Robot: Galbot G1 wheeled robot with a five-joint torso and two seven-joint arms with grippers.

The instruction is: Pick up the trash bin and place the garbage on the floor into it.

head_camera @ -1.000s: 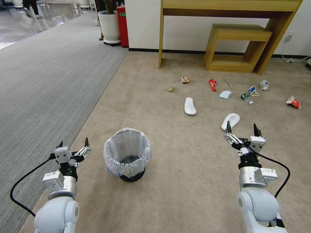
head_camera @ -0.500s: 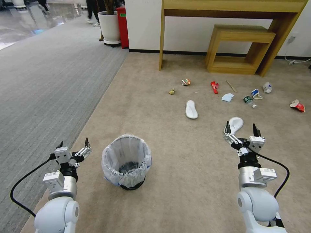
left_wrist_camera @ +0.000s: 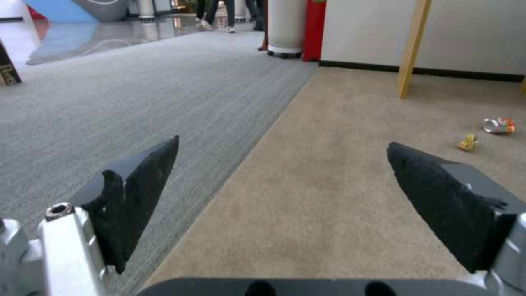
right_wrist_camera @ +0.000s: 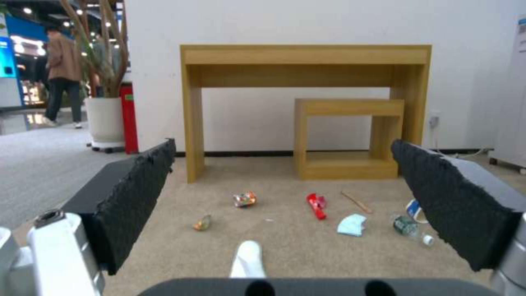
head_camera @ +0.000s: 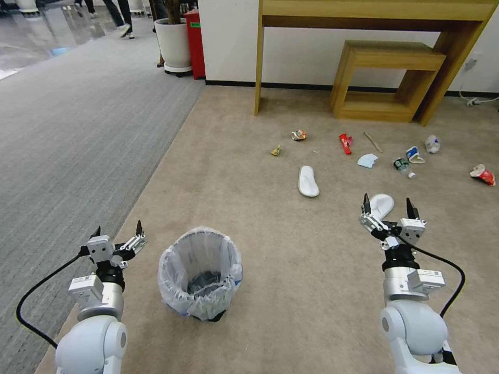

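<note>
Beige floor (head_camera: 291, 249): camera advanced, trash bin (head_camera: 200, 272) now closer, at 11 o'clock. Left gripper (head_camera: 117, 230) beside it, right gripper (head_camera: 388, 204) near a slipper (head_camera: 308, 181); both spread wide, empty. Garbage (head_camera: 345, 144) at 1 o'clock. Bin not yet grasped.

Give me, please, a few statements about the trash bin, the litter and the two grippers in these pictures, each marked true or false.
1. The trash bin stands upright on the beige carpet. True.
2. The left gripper is shut on the bin's rim. False: its jaws are open and it hangs apart from the bin, to the bin's left.
3. Two white slippers lie on the carpet. True.
4. The red wrapper is already in the bin. False: it lies on the carpet near the wooden table.
5. The right gripper holds a slipper. False: its jaws are open and hold nothing.
</note>
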